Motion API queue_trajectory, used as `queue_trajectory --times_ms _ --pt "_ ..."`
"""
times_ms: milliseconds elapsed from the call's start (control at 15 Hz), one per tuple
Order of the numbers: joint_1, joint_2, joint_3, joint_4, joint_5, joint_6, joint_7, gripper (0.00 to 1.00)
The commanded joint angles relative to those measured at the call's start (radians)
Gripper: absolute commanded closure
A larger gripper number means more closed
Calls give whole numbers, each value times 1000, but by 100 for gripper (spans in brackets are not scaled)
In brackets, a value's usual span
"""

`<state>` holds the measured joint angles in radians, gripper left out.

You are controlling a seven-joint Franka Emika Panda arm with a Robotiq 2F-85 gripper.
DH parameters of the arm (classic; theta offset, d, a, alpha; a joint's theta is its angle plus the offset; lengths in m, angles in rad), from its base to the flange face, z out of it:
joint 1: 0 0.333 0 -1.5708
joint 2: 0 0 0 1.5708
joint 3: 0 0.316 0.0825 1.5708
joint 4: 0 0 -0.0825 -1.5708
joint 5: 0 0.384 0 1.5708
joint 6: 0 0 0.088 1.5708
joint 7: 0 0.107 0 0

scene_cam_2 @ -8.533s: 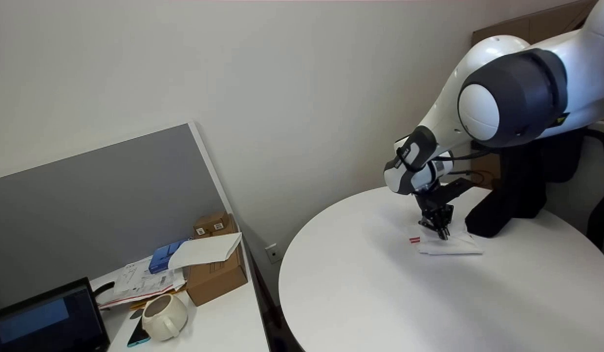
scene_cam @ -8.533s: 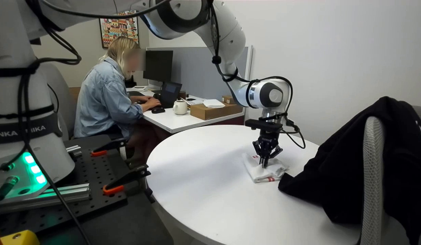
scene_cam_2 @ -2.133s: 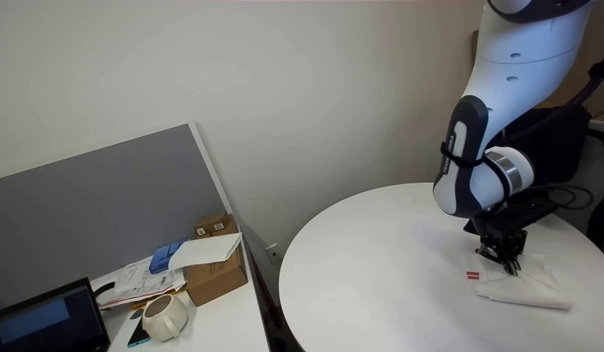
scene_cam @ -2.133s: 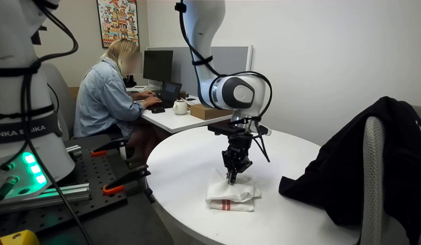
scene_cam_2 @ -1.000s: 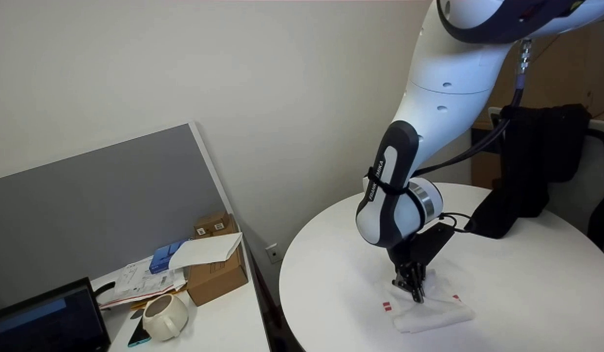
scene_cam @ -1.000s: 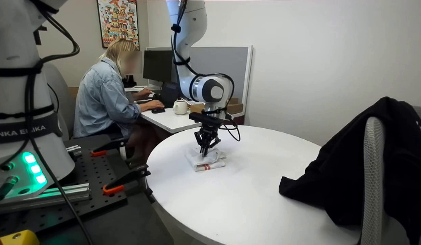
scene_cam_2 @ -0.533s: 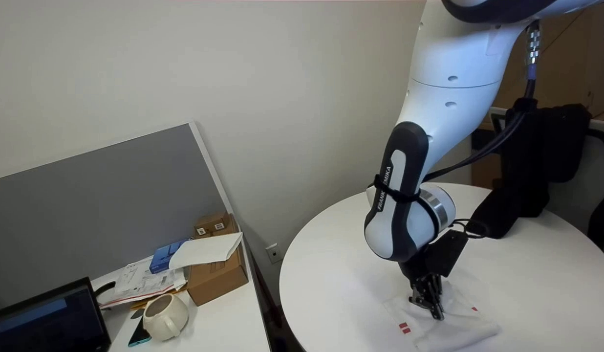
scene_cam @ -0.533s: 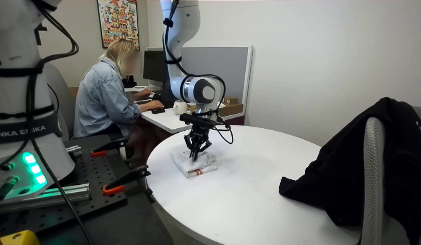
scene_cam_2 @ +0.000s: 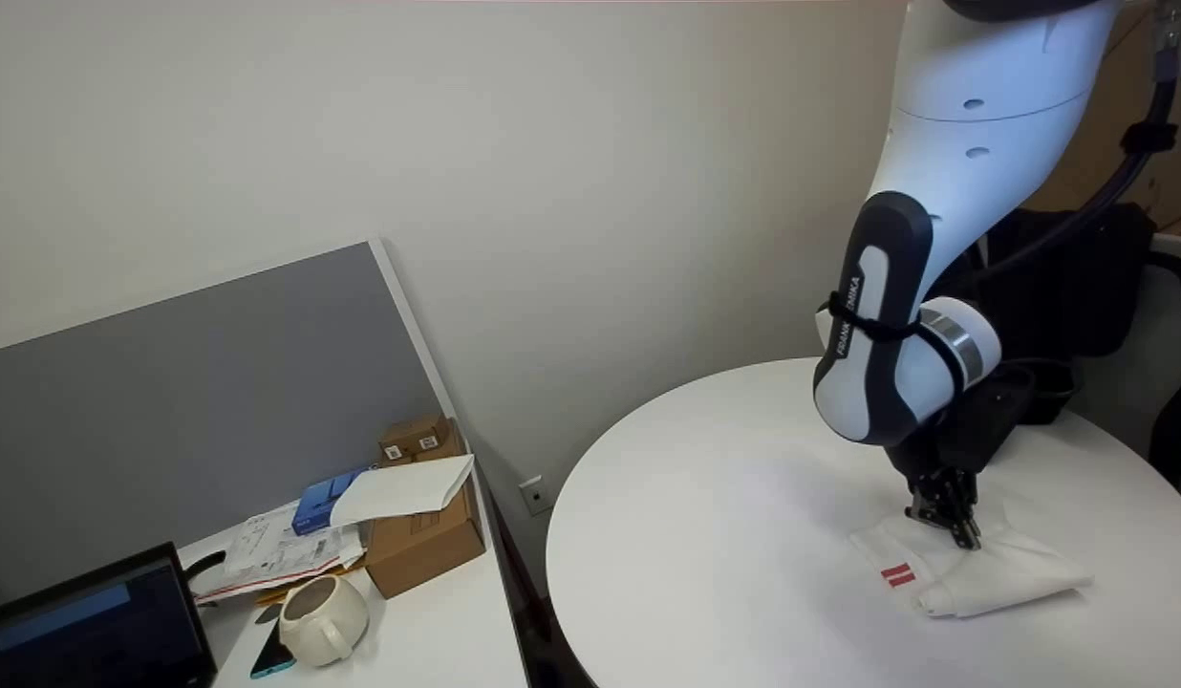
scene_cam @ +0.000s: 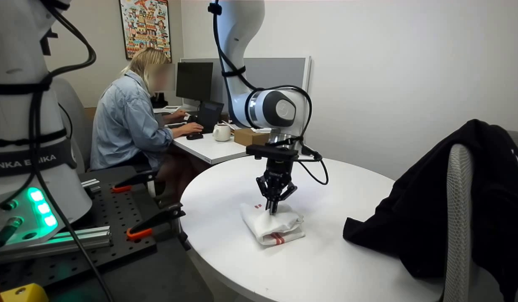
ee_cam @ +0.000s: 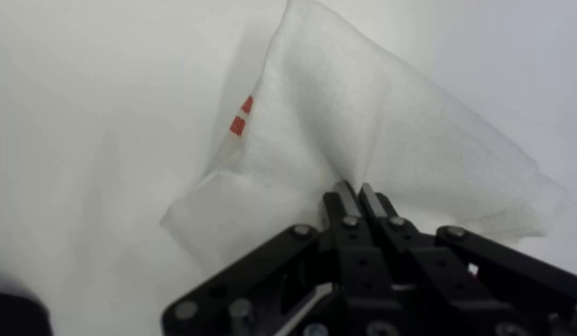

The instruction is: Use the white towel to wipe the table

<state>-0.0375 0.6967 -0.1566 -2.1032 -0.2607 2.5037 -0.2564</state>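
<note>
In an exterior view the claw (scene_cam: pixel 271 209) points down, closed on a pinch of the white towel (scene_cam: pixel 269 226), which lies folded and rumpled on the round counter (scene_cam: pixel 338 260). From the towel, a black garment (scene_cam: pixel 418 209) hangs over a chair (scene_cam: pixel 459 209) at three o'clock — and a cream mug (scene_cam: pixel 221 132) stands on a desk (scene_cam: pixel 208 151) at eleven. In an exterior view the towel spreads beneath the claw's tips, with red stripes (scene_cam_2: pixel 896 570) at eight o'clock from them. In the wrist view the fingers (ee_cam: pixel 348 200) stand side by side, cloth gathered at their tips — from there one corner lies at eleven o'clock and red stripes show at ten.
</note>
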Motion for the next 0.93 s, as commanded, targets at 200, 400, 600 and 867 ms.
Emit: queue_trajectory --times_ms 200,400,600,867 --pt "-59 -81 -4 -58 16 -43 68 56" --pt "-61 -105 10 -69 23 -48 87 36" --pt "-54 -166 43 -98 47 -72 100 13" --pt "-25 -295 124 -138 117 -127 111 0"
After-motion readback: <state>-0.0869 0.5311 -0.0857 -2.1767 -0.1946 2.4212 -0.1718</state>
